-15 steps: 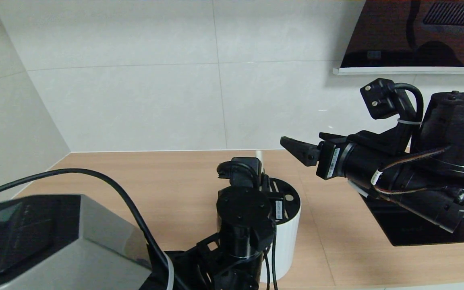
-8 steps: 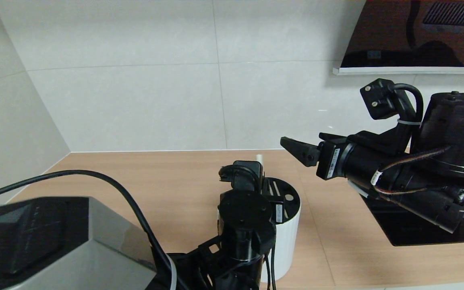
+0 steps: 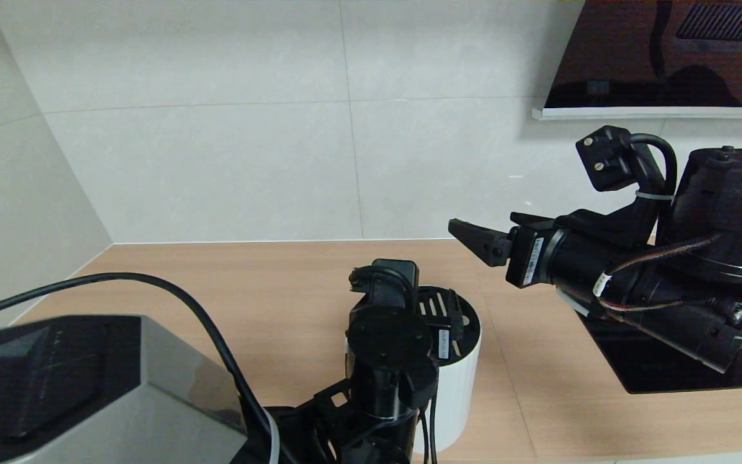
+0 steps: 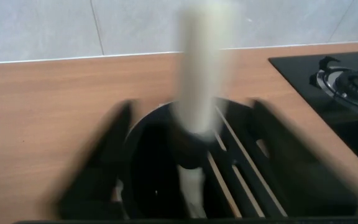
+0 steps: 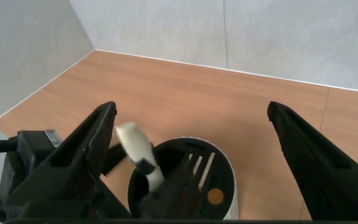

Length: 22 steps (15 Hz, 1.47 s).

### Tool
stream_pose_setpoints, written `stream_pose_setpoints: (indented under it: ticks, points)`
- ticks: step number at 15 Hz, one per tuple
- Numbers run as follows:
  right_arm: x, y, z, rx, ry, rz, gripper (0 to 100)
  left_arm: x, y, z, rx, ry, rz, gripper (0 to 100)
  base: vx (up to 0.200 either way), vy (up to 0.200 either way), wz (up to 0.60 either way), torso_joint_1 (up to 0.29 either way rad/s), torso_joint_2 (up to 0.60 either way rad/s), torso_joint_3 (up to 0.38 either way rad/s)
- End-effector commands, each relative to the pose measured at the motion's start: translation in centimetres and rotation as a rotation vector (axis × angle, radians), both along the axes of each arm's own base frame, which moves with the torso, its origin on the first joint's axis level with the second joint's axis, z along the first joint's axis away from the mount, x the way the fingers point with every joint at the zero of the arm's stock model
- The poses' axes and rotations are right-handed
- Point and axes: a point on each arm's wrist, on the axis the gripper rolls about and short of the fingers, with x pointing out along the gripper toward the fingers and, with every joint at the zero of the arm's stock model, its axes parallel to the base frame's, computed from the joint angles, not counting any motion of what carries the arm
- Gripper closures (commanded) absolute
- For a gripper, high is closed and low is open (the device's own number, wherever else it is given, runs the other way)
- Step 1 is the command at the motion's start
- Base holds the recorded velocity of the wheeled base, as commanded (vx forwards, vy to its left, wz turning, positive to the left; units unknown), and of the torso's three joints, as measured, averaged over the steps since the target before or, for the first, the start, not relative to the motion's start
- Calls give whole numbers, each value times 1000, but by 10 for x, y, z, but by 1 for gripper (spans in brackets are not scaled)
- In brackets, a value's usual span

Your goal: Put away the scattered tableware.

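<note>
Left gripper (image 4: 190, 111): fingers spread, one to each side of the white-handled utensil (image 4: 204, 68), with a gap on both sides and no contact visible. It sits directly above the holder (image 3: 460, 386), pointing nearly level across the black top.

White-handled utensil: stands in the large round opening of the holder, pale handle up. A dark section below the handle goes down into the opening. From the right wrist camera the handle leans towards the wall corner side rather than standing plumb. Working end hidden inside the holder, so type of utensil cannot be told. Left wrist view is blurred.

Holder: white ribbed cylinder with a black top insert, upright on the countertop (image 3: 248, 283) near its front edge. Insert has the round opening on one side, several narrow parallel slots beside it, and a small round hole. Whether anything rests in the slots cannot be told.

Right gripper (image 5: 191, 111): fingers wide apart, nothing between them. Held high over the countertop, well apart from the holder, to the robot's right of it, and pointing across towards the left. Its camera looks down on the holder and the left gripper.

Surroundings: black cooktop (image 3: 641, 370) set into the countertop to the right of the holder, with a burner (image 4: 347, 81) seen from the left wrist. Dark range hood (image 3: 667, 58) mounted above it on the tiled wall (image 3: 216, 161)
</note>
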Motion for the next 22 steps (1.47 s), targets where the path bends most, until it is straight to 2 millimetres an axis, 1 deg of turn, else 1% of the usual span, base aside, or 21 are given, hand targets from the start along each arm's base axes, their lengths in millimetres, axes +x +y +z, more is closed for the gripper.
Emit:
stream_pose_setpoints:
  ticks: [1,5,7,8,9,10,11,12,13,14,15,16,17,18,19,20,21,22]
  points:
    - [0,0,0,1,-1,1,0,-1,0,1,-2,-1,-1,0,0,0,0,0,0,0]
    - [0,0,0,1,-1,1,0,-1,1,2,-4,-2,0,0,0,0,0,0,0,0]
    - [0,0,1,2,-2,1,0,-2,3,7,-10,-9,0,0,0,0,0,0,0,0]
    - [-2,-1,3,8,-7,2,0,-10,14,27,-13,-42,-5,0,0,0,0,0,0,0]
    - [-2,-2,5,12,-12,2,0,-14,20,37,-21,-58,-13,0,0,0,0,0,0,0]
    - [-5,-5,10,26,-26,-1,0,-26,37,59,-33,-88,-51,0,0,0,0,0,0,0]
    - [-6,-11,14,34,-36,-15,0,-36,54,76,-36,-108,-73,0,0,0,0,0,0,0]
    - [-7,-14,16,37,-41,-24,0,-38,62,83,-39,-118,-75,0,0,0,0,0,0,0]
    - [-10,-23,19,38,-46,-39,0,-42,80,101,-64,-141,-61,0,0,0,0,0,0,0]
    - [-15,-36,27,37,-46,-64,0,-45,100,120,-95,-172,-30,0,0,0,0,0,0,0]
    - [-19,-43,29,34,-43,-81,0,-45,114,129,-111,-192,-11,0,0,0,0,0,0,0]
    - [-24,-52,30,38,-46,-101,0,-45,132,137,-125,-217,9,0,0,0,0,0,0,0]
    - [-28,-60,29,38,-49,-117,0,-45,145,140,-131,-231,23,0,0,0,0,0,0,0]
    - [-46,-79,31,56,-71,-134,0,-49,174,146,-141,-270,64,0,0,0,0,0,0,0]
    - [-56,-87,32,69,-84,-146,0,-55,187,150,-150,-289,93,0,0,0,0,0,0,0]
    - [-65,-95,30,77,-92,-163,0,-63,199,154,-158,-307,121,0,0,0,0,0,0,0]
    - [-75,-108,28,85,-105,-197,0,-73,210,156,-160,-315,141,0,0,0,0,0,0,0]
    - [-86,-120,24,93,-119,-237,0,-87,224,158,-157,-322,166,0,0,0,0,0,0,0]
